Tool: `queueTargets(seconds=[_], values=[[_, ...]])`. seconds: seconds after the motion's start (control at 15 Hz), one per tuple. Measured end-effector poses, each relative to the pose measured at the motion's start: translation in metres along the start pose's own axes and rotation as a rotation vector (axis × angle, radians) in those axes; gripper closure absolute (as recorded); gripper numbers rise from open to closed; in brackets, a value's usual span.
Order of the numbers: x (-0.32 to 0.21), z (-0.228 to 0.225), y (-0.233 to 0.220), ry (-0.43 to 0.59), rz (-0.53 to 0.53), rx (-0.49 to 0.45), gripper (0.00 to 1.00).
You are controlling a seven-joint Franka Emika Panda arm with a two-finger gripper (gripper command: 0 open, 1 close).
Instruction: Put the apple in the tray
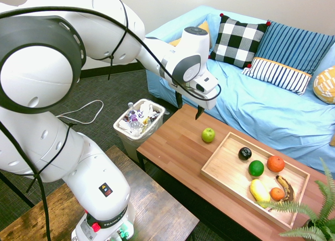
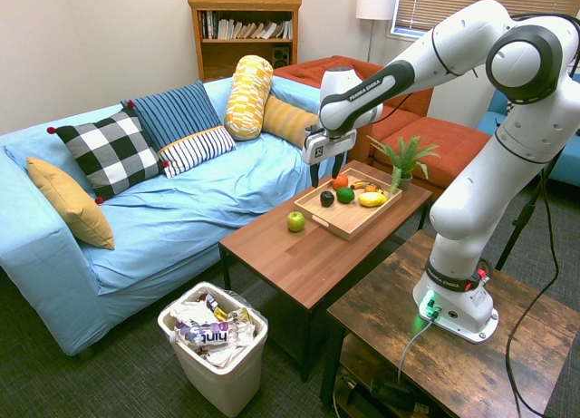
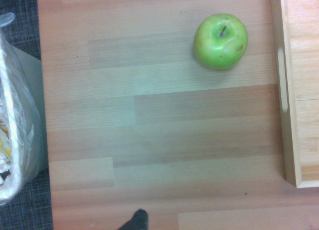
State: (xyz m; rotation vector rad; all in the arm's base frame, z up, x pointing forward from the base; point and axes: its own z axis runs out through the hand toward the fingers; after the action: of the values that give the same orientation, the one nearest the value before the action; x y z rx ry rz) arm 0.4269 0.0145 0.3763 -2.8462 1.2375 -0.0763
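Yellow-green, the apple (image 1: 208, 135) sits on the coffee table (image 1: 172, 152) just beside the tray (image 1: 220, 170). Round, firm and smooth, it should be gripped across its middle. The hand (image 1: 188, 108) hangs empty, fingers spread.

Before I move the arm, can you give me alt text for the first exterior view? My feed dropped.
The apple sits on the wooden coffee table, just outside the near end of the tray, which already holds several other fruits. The gripper hangs above the table short of the apple, jaws open and empty. A blue sofa with cushions runs behind, and a full wastebasket stands at the table's end.
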Motion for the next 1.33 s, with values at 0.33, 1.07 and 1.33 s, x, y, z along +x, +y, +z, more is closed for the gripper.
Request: queueTargets(seconds=[0.33,1.07,1.33], values=[[0.003,0.011,-0.015,0.018,0.039,-0.011,0.00],[0.086,0.158,-0.092,0.084,0.221,-0.054,0.00],[0.108,0.195,-0.110,0.077,0.254,-0.074,0.00]])
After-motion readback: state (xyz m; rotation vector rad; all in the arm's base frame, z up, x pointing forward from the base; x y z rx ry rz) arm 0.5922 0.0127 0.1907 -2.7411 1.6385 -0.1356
